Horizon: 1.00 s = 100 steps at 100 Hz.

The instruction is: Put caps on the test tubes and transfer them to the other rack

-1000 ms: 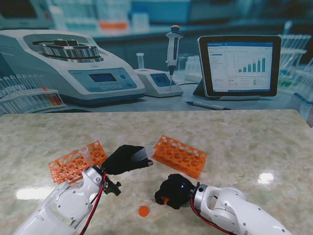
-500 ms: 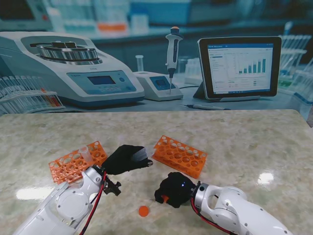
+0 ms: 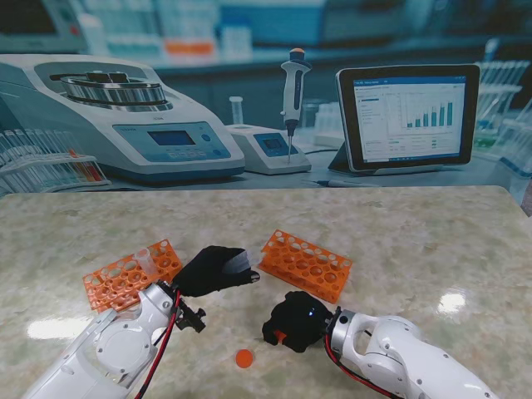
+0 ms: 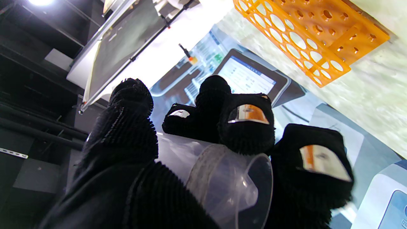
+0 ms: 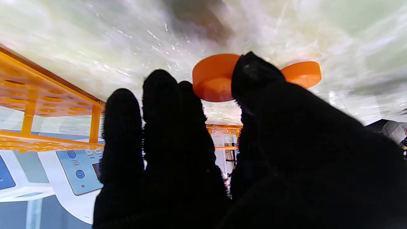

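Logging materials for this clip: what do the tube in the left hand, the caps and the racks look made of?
Test tube: clear, glossy plastic, probably; the see-through wall and flared rim show it. Orange caps: opaque, smooth, matte moulded plastic. Orange racks: rigid plastic plates with round holes. Left hand wears a black, ribbed-looking fabric covering.

Two orange racks (image 3: 305,263) and an orange cap (image 3: 243,358) lie on a pale green marbled table (image 3: 416,241); both gloved hands (image 3: 213,269) are black.
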Tool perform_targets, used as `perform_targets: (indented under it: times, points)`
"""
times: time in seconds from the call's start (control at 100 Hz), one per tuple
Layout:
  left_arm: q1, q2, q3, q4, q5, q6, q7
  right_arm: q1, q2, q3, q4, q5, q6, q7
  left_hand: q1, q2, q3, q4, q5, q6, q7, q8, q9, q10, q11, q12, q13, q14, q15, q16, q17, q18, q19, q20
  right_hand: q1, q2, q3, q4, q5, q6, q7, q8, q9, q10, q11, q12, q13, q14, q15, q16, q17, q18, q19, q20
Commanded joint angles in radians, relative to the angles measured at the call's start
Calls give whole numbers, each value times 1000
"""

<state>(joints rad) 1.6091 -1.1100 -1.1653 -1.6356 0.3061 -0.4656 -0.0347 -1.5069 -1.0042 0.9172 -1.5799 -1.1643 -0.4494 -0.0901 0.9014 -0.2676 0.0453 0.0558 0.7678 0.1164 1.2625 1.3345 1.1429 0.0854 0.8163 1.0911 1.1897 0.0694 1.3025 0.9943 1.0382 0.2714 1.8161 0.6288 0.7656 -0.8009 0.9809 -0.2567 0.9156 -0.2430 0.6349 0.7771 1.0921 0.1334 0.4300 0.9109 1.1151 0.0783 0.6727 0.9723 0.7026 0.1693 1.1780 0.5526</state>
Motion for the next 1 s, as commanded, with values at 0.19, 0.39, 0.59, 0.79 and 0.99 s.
perform_targets:
  times: [0.19,0.39,0.59,0.79,0.99]
  points:
    - [4,0,0,-7,-1,1,-3,24,-1,-39,29,19,-1,25,25,82,47,19,18,1,101,65,38,-92,15,-7,38,-33,7,6,31,21,87,-25,169,67,225,72,43,20,39,24,106,-172,115,23,16,-34,29,17,-6,-13,36,-18]
    - [4,1,-1,-8,-1,0,-3,37,3,-56,39,20,4,47,25,81,47,19,17,1,100,65,38,-92,16,-7,37,-32,6,6,31,21,87,-25,168,66,200,74,8,31,4,7,71,-160,90,12,-15,-28,15,20,-33,-26,31,10]
    - [4,1,0,-8,-2,1,-4,35,6,-57,35,6,6,53,25,82,47,19,17,1,100,65,38,-92,16,-6,37,-32,6,6,31,21,86,-26,149,74,155,87,-56,59,-69,-41,35,-159,54,-6,-46,-23,0,25,-60,-24,21,56]
    - [4,1,0,-7,-2,2,-5,33,9,-54,30,-10,3,55,26,82,48,19,17,1,100,65,37,-91,15,-6,37,-32,6,6,31,21,85,-26,97,70,93,77,-126,81,-140,-113,0,-159,31,-11,-76,-31,-16,30,-93,-15,25,92]
    - [4,1,0,-8,-3,2,-6,25,12,-45,18,-25,1,59,25,81,47,19,17,1,100,65,37,-91,15,-6,37,-32,6,6,31,22,85,-26,7,72,-25,58,-188,116,-119,-208,-44,-142,-7,-28,-105,-56,-45,3,-119,-14,11,109]
